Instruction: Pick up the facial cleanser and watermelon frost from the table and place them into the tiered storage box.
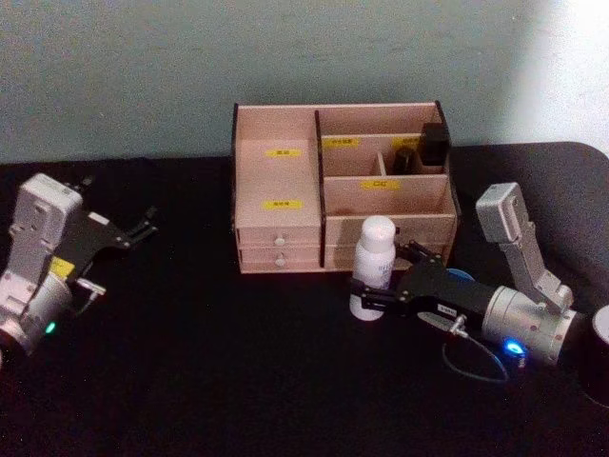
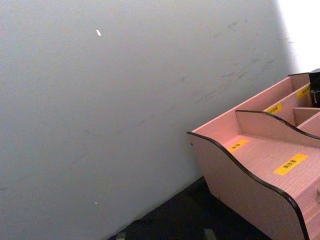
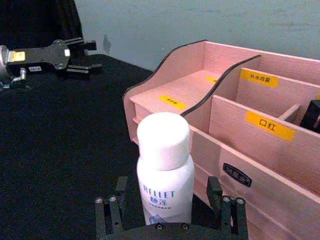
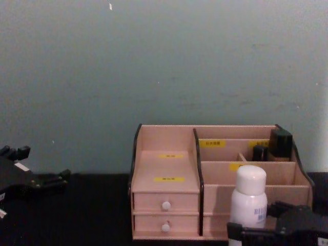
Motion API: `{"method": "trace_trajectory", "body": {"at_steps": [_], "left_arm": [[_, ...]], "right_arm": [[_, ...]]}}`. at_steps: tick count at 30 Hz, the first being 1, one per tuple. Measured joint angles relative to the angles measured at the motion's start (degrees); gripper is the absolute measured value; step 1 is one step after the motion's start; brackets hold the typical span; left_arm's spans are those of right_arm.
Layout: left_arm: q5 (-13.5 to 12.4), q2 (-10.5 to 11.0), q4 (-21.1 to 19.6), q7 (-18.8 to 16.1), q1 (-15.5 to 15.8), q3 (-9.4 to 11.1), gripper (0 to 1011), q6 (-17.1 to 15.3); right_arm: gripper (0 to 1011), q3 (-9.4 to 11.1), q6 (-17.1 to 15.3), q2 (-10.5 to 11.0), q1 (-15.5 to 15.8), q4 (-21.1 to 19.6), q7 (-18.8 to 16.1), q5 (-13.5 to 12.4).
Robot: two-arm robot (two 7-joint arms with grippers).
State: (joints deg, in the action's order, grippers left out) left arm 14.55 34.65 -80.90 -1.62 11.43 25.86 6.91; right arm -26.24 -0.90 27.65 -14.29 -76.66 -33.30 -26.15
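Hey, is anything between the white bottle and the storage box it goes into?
Nothing visible does. The white bottle stands right in front of the storage box, the right hand open around it. Only the box's own front wall rises behind it. The left hand sits off to the left.

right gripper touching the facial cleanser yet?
Apart. The right wrist view shows the right gripper open around the facial cleanser, with a visible gap between the bottle and the jaw on each side.
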Motion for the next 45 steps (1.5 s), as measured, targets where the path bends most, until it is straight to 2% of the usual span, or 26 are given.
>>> {"method": "trace_trajectory", "body": {"at_steps": [18, 24, 25, 26, 27, 28, 33, 45], "left_arm": [[0.00, 0.00, 0.00, 0.00, 0.00, 0.00, 1001, 0.00], [0.00, 0.00, 0.00, 0.00, 0.00, 0.00, 1001, 0.00], [0.00, 0.00, 0.00, 0.00, 0.00, 0.00, 1001, 0.00], [0.00, 0.00, 0.00, 0.00, 0.00, 0.00, 1001, 0.00], [0.00, 0.00, 0.00, 0.00, 0.00, 0.00, 1001, 0.00], [0.00, 0.00, 0.00, 0.00, 0.00, 0.00, 1001, 0.00], [0.00, 0.00, 0.00, 0.00, 0.00, 0.00, 1001, 0.00], [0.00, 0.00, 0.00, 0.00, 0.00, 0.00, 1001, 0.00]], "right_arm": [[995, -0.15, -0.13, -0.01, -0.15, 0.10, 0.05, 0.12], [857, -0.12, -0.11, 0.00, -0.11, 0.08, 0.05, 0.08], [808, -0.12, -0.11, 0.00, -0.11, 0.07, 0.05, 0.08], [808, -0.12, -0.11, 0.00, -0.10, 0.06, 0.05, 0.08], [746, -0.11, -0.11, 0.00, -0.10, 0.06, 0.05, 0.07], [746, -0.11, -0.11, 0.00, -0.10, 0.06, 0.05, 0.07], [595, -0.07, -0.08, 0.00, -0.07, 0.03, 0.05, 0.03], [589, -0.07, -0.08, 0.00, -0.06, 0.01, 0.04, 0.01]]}}
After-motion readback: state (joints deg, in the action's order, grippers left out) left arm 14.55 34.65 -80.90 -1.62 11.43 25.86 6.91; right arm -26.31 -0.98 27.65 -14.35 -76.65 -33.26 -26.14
